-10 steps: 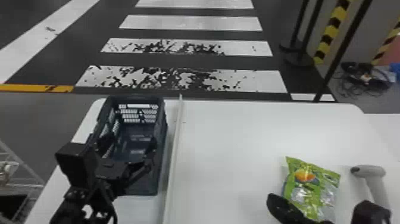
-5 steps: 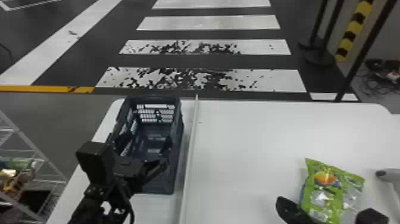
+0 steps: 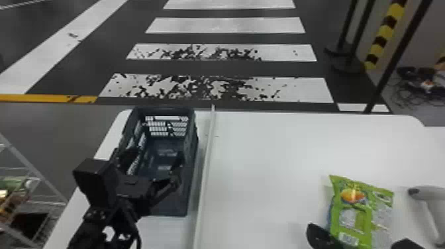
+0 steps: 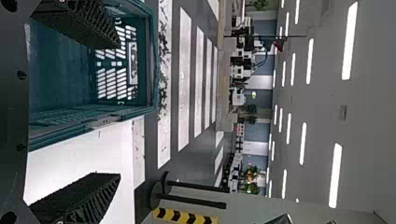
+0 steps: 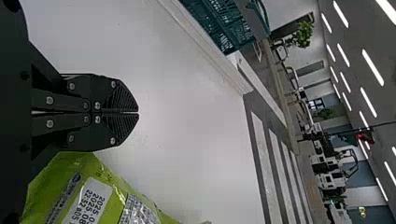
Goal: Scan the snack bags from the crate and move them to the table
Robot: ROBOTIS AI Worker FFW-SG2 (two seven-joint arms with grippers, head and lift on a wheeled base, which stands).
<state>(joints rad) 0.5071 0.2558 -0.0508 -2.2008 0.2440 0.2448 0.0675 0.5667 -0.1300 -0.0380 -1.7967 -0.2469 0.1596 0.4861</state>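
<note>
My left gripper [image 3: 151, 161] is in and over the near half of the dark crate [image 3: 193, 145], its fingers spread apart. In the left wrist view, the left gripper [image 4: 117, 111] has nothing between its fingers, with the teal-looking crate [image 4: 93, 123] beyond. My right gripper [image 3: 318, 235] is beside the near left edge of a green snack bag [image 3: 356, 212] on the white table [image 3: 271, 159]. Seen from the right wrist, the right gripper [image 5: 138, 113] has its fingers pressed together, holding nothing, and the snack bag [image 5: 74, 186] lies alongside them.
A grey-white handheld scanner [image 3: 428, 202] lies right of the bag. A long pale strip [image 3: 206, 165] runs front to back between crate and bag. A wire rack [image 3: 43, 178] stands left of the table, and posts [image 3: 347, 63] stand on the floor behind.
The head view swung left, then slightly back right, shifting the whole scene across it. Crate, bag and both arms keep nearly the same places relative to one another.
</note>
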